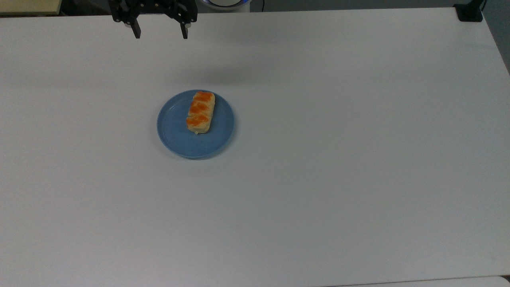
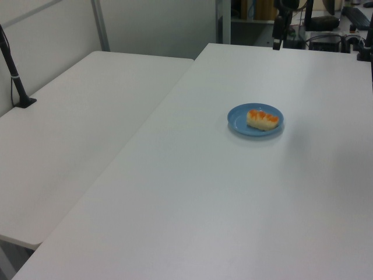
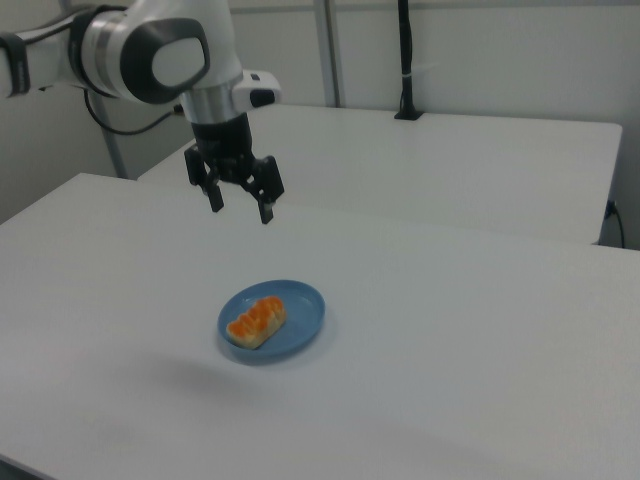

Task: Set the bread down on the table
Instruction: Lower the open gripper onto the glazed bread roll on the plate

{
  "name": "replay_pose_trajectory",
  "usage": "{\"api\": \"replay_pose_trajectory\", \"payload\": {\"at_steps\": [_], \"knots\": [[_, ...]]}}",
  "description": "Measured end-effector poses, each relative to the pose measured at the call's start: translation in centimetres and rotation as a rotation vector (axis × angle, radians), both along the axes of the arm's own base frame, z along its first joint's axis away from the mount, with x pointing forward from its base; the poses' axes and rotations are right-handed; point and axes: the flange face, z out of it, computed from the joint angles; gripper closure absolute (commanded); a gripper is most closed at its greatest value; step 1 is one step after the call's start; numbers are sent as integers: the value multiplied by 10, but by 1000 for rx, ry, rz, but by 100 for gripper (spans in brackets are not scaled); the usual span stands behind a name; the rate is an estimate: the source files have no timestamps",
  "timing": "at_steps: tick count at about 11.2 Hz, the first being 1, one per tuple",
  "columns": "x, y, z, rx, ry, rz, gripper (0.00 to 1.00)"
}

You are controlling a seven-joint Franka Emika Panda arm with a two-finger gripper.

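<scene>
**Bread on the plate, gripper high above**

The bread lies on a round blue plate resting on the white table, toward the top view's left. The gripper hangs well above it, empty, its fingers spread wide and pointing down.

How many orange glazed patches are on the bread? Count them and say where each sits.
3. They run in a row along the top of the bread, which lies on the blue plate: one at each end and one in the middle.
</scene>
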Motion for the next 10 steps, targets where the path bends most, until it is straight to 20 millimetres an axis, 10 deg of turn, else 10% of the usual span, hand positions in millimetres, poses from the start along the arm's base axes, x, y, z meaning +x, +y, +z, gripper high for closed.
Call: {"api": "replay_pose_trajectory", "payload": {"at_steps": [10], "knots": [[22, 36, -144, -10, 14, -67, 0]]}}
